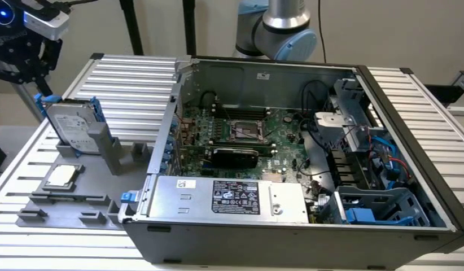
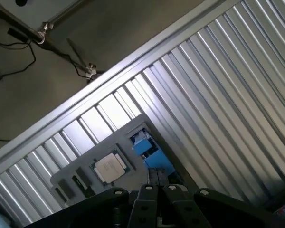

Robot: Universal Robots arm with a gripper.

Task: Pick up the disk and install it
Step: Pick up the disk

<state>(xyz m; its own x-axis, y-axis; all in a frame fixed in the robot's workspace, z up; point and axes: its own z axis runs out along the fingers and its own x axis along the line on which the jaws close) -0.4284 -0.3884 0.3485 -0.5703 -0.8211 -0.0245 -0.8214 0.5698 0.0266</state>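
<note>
Beside the PC case point(image 1: 292, 245), disk point(image 1: 72, 127) stands upright in rack point(image 1: 112, 153), gripper point(image 1: 39, 82) just above. Prob. stiff, heavyish, fragile; I'd grab blue frame edges. Jaws: closed.

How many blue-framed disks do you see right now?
1: the disk stands on edge in the grey holder on the exterior view's left, under the claw. Others may be hidden inside the computer case.

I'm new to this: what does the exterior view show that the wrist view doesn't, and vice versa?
The exterior view adds the open computer case with its motherboard, and the robot arm behind it. The wrist view adds the floor beside the ribbed table. Both show the disk standing in the grey holder, the square chip, and that table.
</note>
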